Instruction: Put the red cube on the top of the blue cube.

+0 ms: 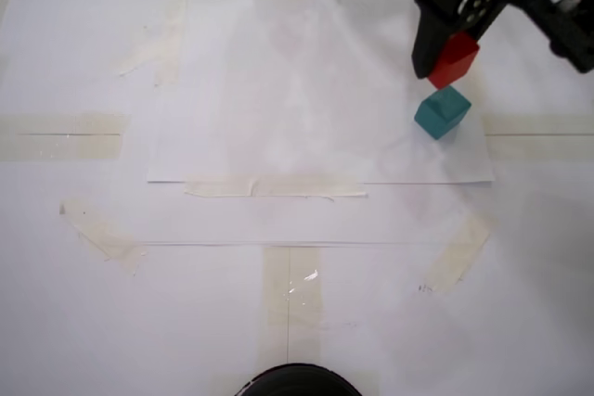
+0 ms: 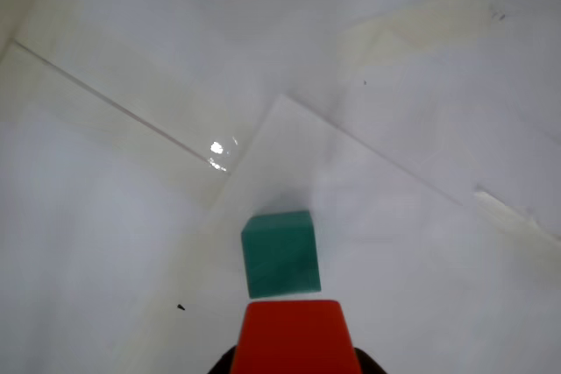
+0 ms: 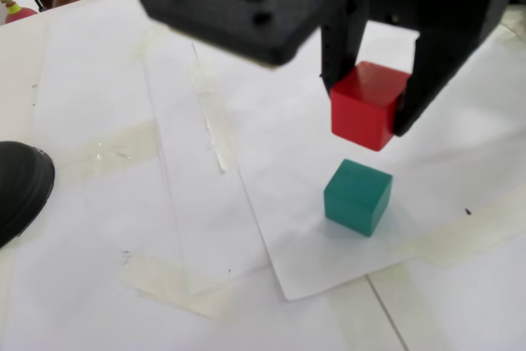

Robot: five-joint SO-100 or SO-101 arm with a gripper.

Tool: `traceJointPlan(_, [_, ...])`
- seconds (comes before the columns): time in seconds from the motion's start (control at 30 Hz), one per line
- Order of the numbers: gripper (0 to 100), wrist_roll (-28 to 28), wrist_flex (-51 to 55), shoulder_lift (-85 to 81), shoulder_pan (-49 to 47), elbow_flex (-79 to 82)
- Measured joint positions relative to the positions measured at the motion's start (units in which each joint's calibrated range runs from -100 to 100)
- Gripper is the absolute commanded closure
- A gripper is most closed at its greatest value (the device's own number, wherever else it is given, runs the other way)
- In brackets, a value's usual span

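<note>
You are working over a white paper sheet [image 1: 278, 90] taped to the table with pale tape strips [image 1: 274, 188], and in a fixed view its lower right corner is sitting just below the action. The black two-finger gripper [image 3: 371, 117] is filling the upper right of a fixed view [image 1: 444, 64], and its fingers are pinching the small matte bright-red cube [image 3: 368, 105] from both sides, holding it clear of the paper.

The small matte teal cube [image 3: 357, 196], the blue one of your task, is resting on the paper in the right centre of a fixed view [image 1: 442, 112], close to the sheet's edge. The red cube [image 1: 454, 59] is hanging above it without touching; a clear gap is showing between the two. In the wrist view the red cube [image 2: 294, 337] is sitting at the bottom edge, with the teal cube [image 2: 280, 253] just above it in the frame.

You appear to be in the carry-and-align step: the pick is done, the placing is not. The next move seems to call for a small sideways correction, since the red cube looks slightly offset and turned relative to the teal one, then a slow straight descent until the faces meet, and only then a release.
</note>
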Motion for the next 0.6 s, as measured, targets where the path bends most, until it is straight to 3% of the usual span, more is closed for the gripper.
traceJointPlan(0.6, [89,0.49,0.08,11.11,0.00,-8.77])
